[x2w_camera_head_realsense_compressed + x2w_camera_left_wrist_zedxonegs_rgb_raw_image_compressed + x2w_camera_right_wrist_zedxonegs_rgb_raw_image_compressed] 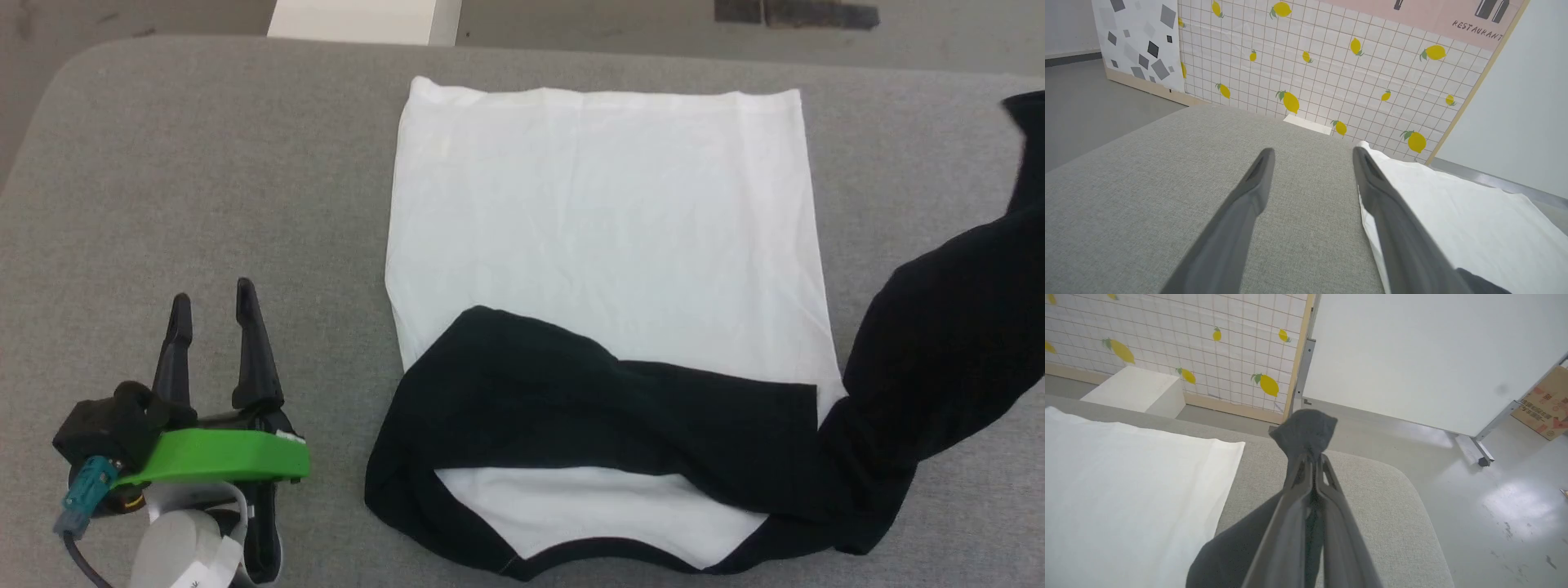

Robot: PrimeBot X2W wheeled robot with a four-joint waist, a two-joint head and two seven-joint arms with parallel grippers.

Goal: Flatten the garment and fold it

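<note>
While the right gripper (1312,459) pinches the sleeve (939,351) right of the shirt (604,220), fold likely runs left; left gripper (212,294) spread, empty, shirt's left.

A lemon-printed grid screen (1167,335) is seen at ten o'clock in the right wrist view, a white panel (1412,355) at one, a cardboard box (1543,408) at three.
</note>
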